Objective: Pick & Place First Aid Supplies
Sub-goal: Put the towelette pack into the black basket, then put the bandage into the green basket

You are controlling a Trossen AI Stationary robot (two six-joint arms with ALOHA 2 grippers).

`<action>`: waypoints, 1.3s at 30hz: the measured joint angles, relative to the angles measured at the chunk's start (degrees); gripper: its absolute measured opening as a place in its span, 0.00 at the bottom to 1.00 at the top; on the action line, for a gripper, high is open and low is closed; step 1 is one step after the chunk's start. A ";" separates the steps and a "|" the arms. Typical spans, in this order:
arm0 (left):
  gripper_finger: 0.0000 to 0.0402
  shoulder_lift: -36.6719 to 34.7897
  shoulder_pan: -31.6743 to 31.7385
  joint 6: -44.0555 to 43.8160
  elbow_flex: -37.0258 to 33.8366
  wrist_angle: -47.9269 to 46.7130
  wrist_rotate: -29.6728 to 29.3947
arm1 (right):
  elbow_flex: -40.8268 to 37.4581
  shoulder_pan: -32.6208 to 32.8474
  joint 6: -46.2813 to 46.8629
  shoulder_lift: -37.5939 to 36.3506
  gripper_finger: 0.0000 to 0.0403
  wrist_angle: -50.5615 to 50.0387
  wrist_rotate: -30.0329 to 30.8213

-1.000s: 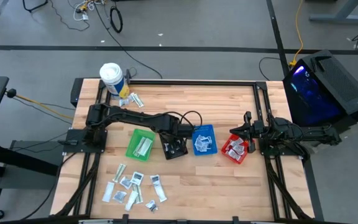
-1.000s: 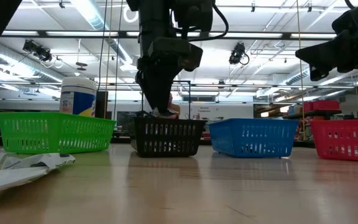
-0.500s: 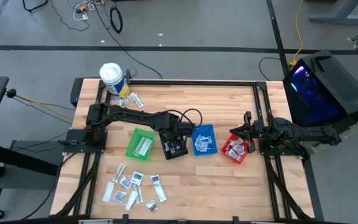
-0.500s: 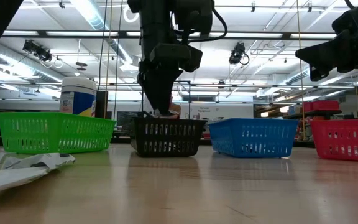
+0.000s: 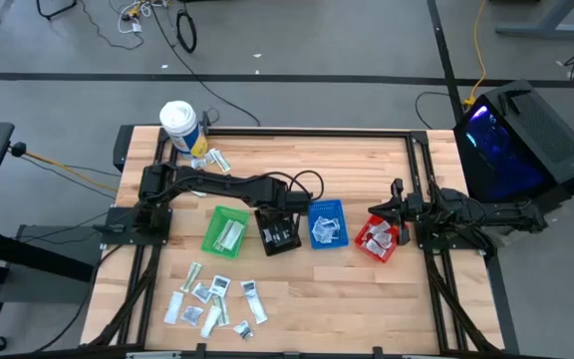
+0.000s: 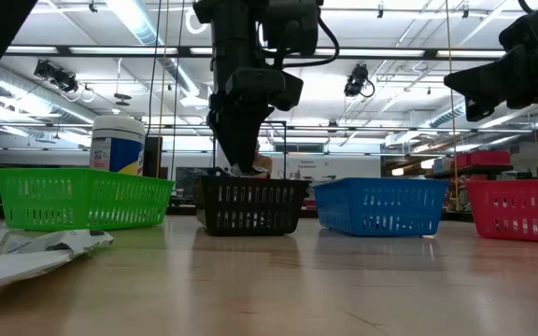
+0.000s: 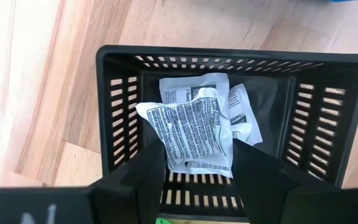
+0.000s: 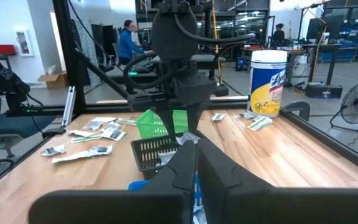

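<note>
My left gripper (image 7: 197, 152) points down into the black bin (image 7: 229, 53), with its tips below the rim (image 6: 241, 166). A white printed sachet (image 7: 194, 127) is held between my two fingers, above two others on the bin's floor. Several more sachets (image 5: 212, 299) lie loose on the table near its front edge, and a few (image 5: 212, 160) lie beside the tub. My right gripper (image 8: 196, 155) is shut and holds nothing. It hovers at the table's right side above the red bin (image 5: 377, 241).
A green bin (image 5: 225, 231), the black bin (image 5: 279, 231), a blue bin (image 5: 327, 224) and the red bin stand in a row across the middle of the table, each with sachets inside. A white tub (image 5: 178, 125) stands at the far left corner. People stand in the room beyond.
My left gripper has moved a little sideways in the black bin. The sachets in the bin have stayed where they were.
</note>
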 joint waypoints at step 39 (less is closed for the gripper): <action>0.85 -9.31 13.25 -6.40 0.00 -8.96 -5.09 | 0.00 0.00 0.01 0.00 0.06 -0.01 0.00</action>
